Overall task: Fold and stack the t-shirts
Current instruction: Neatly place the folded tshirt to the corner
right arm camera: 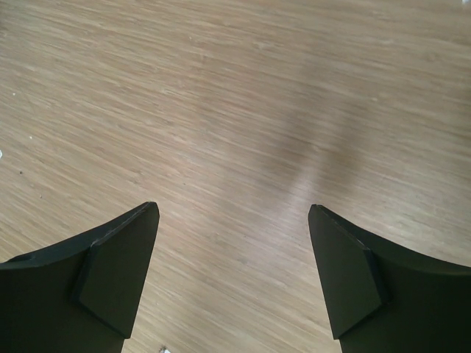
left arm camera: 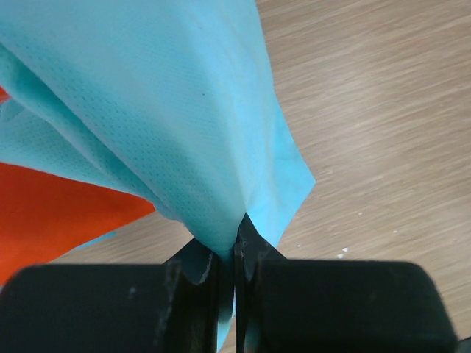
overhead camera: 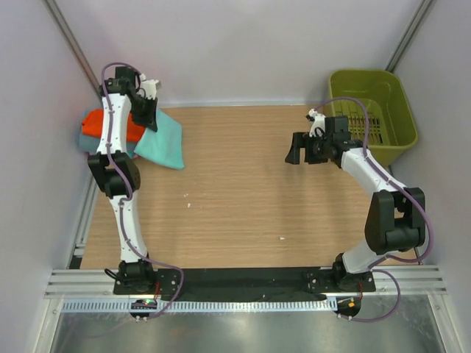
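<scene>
Gripping a pinch of the mint-green t-shirt [left arm camera: 169, 110], my left hand [left arm camera: 235, 239] is clenched on the cloth, which bunches between the 2 fingers and fans out beyond them. From above, that shirt hangs at the far-left corner of the counter [overhead camera: 243, 198], beside a small pile, mostly over the bare wood. On that pile lies a folded orange t-shirt [overhead camera: 99, 123], and below that a grey-teal t-shirt [overhead camera: 88, 141] shows as a thin strip at the pile's near edge. My right hand [right arm camera: 232, 213] is released, its fingers spread wide over bare wood and touching nothing, well apart from the pile and near the olive-green basket [overhead camera: 406, 129] in the far-right corner.

I judge the job to be far along: at least 2 shirts are folded and stacked, and the mint-green one looks folded and is going on top. What I think is left is to bring it over the pile, lay it down and square it up, since it still hangs in the air. No loose shirt shows on the open wood.

Much is hidden from me. My left arm covers the middle of the pile in the view from above, so I cannot count its layers or tell how neatly they line up. The wrist view shows only hanging cloth, not whether the shirt's far edge rests flat. Part of the basket's floor sits behind my right arm, so I cannot tell whether more shirts wait inside.
</scene>
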`<move>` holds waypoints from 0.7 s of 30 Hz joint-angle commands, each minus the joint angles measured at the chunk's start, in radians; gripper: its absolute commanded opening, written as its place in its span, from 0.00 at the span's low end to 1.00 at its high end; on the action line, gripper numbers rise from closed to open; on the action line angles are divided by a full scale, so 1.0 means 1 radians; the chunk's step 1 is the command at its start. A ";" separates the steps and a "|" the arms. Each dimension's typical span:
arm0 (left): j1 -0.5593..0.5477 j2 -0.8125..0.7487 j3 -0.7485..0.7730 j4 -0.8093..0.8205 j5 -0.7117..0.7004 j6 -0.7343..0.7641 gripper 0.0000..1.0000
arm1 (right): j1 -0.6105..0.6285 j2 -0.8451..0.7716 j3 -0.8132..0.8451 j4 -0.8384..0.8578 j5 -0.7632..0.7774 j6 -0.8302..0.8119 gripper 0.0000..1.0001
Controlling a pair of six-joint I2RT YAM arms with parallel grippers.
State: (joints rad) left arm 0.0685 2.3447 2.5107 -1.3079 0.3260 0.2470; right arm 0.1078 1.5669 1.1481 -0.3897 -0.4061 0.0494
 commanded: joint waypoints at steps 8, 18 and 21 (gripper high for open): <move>0.048 -0.119 0.092 0.110 -0.114 0.002 0.00 | -0.039 -0.100 -0.056 0.020 -0.025 0.021 0.89; 0.057 -0.170 0.155 0.191 -0.182 0.014 0.00 | -0.065 -0.110 -0.083 0.035 -0.045 0.044 0.89; 0.063 -0.185 0.152 0.216 -0.222 0.057 0.00 | -0.072 -0.113 -0.096 0.048 -0.051 0.050 0.89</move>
State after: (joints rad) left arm 0.1162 2.2292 2.6286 -1.1664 0.1589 0.2539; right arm 0.0437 1.4967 1.0565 -0.3878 -0.4355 0.0845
